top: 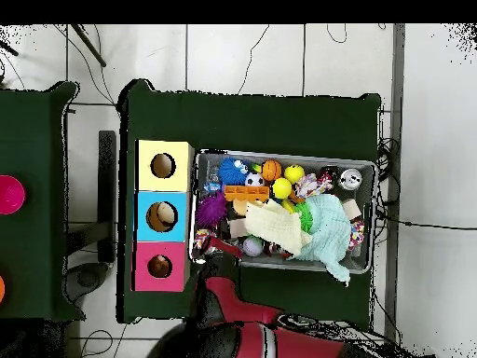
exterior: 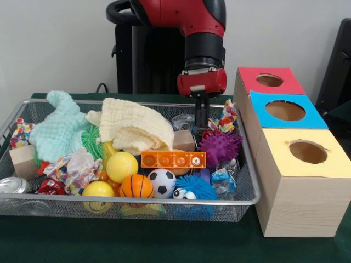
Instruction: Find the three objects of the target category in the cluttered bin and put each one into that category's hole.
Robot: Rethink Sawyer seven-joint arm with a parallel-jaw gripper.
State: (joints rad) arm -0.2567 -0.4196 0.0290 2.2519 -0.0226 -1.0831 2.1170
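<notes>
Down in the wire bin (exterior: 248, 200), end effector (exterior: 201, 125) reaches behind the purple spiky ball (exterior: 220, 148); opening unclear.

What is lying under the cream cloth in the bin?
Below the cream cloth, a wooden block and a green spiky toy stick out at its edges. Whatever sits beneath its middle is covered and cannot be seen.

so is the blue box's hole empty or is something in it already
Something is in it: in the overhead view a pale patch shows in part of the blue box hole. What it is, cannot tell.
</notes>
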